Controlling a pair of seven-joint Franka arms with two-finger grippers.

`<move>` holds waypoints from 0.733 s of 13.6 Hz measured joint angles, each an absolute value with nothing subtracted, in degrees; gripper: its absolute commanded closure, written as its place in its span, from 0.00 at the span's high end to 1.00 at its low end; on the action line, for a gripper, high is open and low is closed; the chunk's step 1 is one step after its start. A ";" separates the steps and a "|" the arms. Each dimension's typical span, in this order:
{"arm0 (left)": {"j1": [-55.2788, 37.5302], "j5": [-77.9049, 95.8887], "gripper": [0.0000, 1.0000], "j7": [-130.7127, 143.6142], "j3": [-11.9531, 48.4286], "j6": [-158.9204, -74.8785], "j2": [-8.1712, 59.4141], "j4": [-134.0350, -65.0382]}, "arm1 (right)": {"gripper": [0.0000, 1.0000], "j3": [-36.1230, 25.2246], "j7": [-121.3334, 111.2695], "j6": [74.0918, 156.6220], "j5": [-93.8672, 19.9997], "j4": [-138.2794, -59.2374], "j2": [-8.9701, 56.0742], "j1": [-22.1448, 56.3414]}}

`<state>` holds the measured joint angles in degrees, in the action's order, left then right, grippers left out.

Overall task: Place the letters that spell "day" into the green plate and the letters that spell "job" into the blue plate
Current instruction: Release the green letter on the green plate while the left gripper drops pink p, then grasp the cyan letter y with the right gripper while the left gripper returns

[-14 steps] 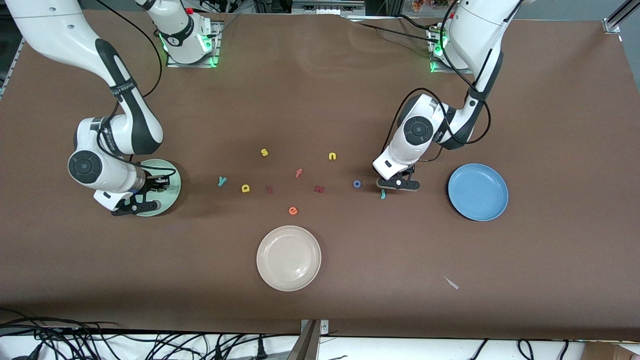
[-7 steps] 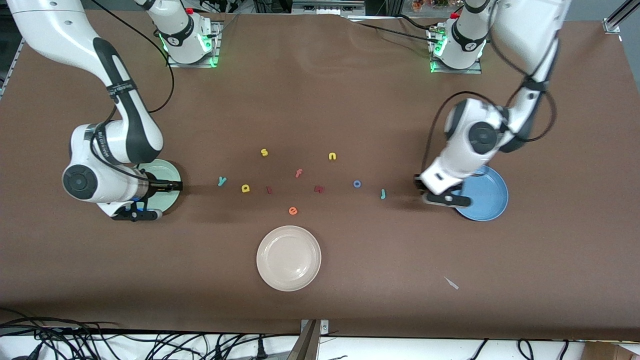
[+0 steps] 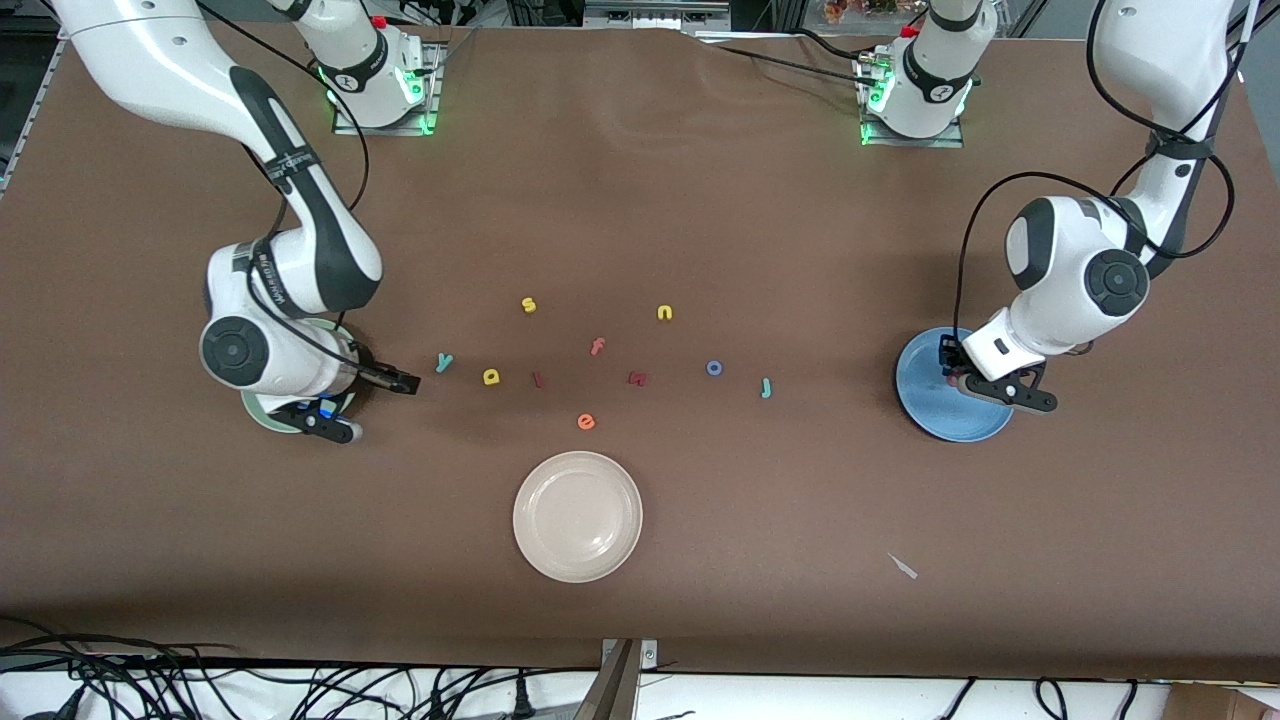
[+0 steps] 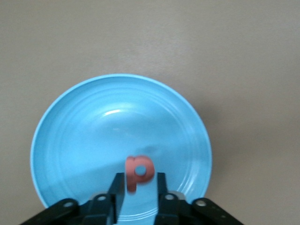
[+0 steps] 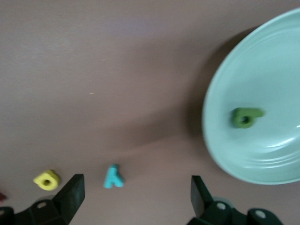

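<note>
Left claw (image 3: 985,385) is positioned over the blue plate (image 3: 925,405), which sits toward the left arm's end of the desk (image 3: 640,200). The pinkish-red stem-and-bowl letter (image 4: 138,171) sits between its fingers (image 4: 117,190) above the plate's interior; whether the fingers are pinching it cannot be told. Right claw (image 3: 355,400) is spread wide with nothing between its fingers, at the edge of the green plate (image 5: 262,154) toward the middle of the desk. The dark green stem-and-bowl letter (image 5: 245,117) lies inside the green plate. On the desk, the teal "y" (image 3: 444,362) lies just beside the right claw, with the yellow rounded "a" (image 3: 491,377) next along. The blue ring "o" (image 3: 714,368) and the teal hooked "j" (image 3: 766,387) lie near each other, toward the blue plate but well apart from it.
</note>
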<state>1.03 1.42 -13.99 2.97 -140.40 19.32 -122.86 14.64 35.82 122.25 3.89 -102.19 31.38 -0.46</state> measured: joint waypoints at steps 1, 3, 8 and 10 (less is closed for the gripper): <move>0.68 1.42 0.65 -13.99 3.22 -140.48 19.32 -122.85 | 1.00 15.74 38.47 125.60 3.90 -103.86 31.56 -0.26; -0.43 1.42 0.61 -13.98 3.38 -140.59 19.32 -122.78 | 1.00 16.52 42.59 131.72 3.93 -107.16 31.92 1.57; -10.21 1.43 0.63 -5.90 3.73 -141.12 20.84 -118.71 | 0.95 16.24 44.35 141.55 5.70 -113.38 31.96 2.50; -14.47 1.69 0.66 -0.53 3.81 -141.69 23.69 -115.23 | 0.88 16.05 44.35 143.20 5.94 -114.80 31.97 2.42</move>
